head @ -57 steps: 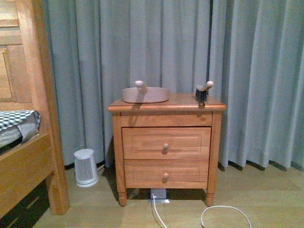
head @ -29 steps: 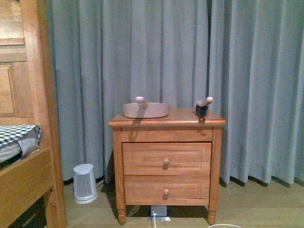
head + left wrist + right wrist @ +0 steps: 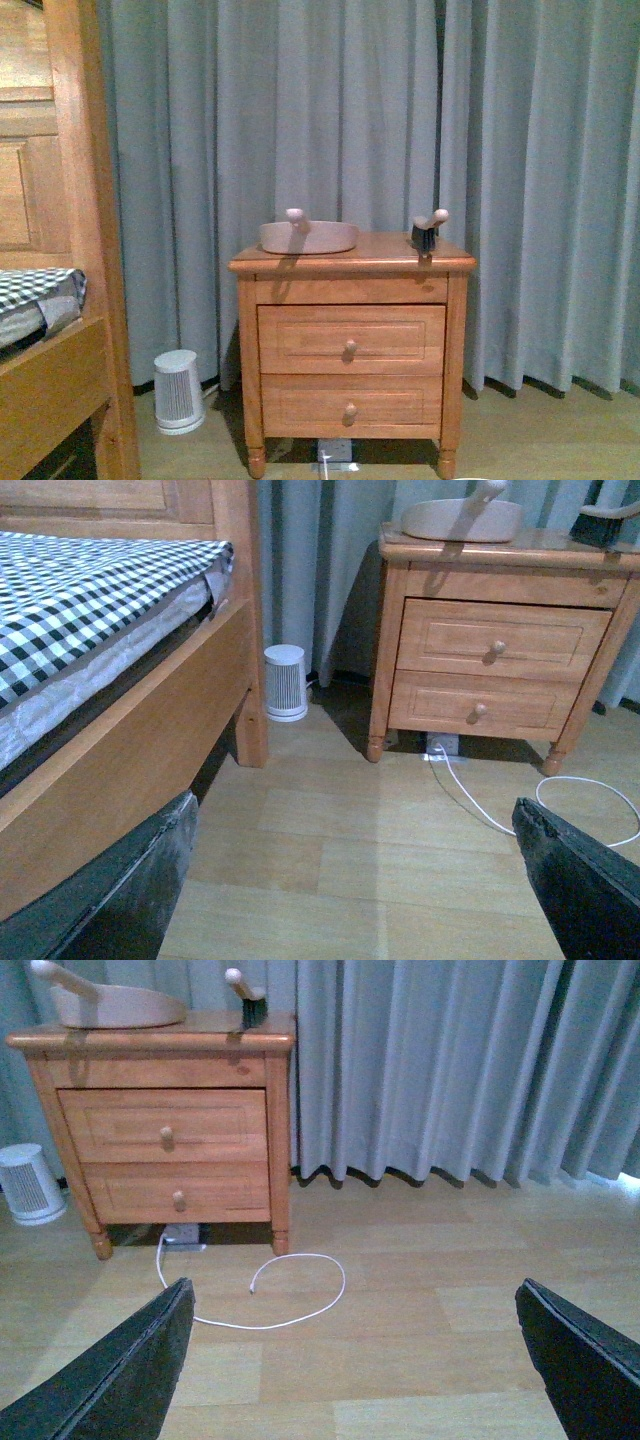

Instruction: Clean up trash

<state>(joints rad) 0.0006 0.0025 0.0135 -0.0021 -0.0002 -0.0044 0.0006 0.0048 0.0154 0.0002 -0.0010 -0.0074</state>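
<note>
We take the nightstand (image 3: 350,290) as our mark; on its top, toward the left, rests the dustpan (image 3: 308,237), and on its top near the right edge rests the brush (image 3: 426,232), the two well apart; behind the nightstand hangs the curtain (image 3: 520,150), reaching the floor (image 3: 540,430) on either side; left of the nightstand, on the floor before the curtain, stands a small heater (image 3: 178,390); further left is the bed (image 3: 50,370); under the nightstand lies a power strip (image 3: 336,452), and a cable (image 3: 265,1327) runs from it over the floor before the nightstand, looping toward its right; our left gripper (image 3: 355,805) hangs low before the nightstand to its left, our right gripper (image 3: 353,1287) low before it to its right.
</note>
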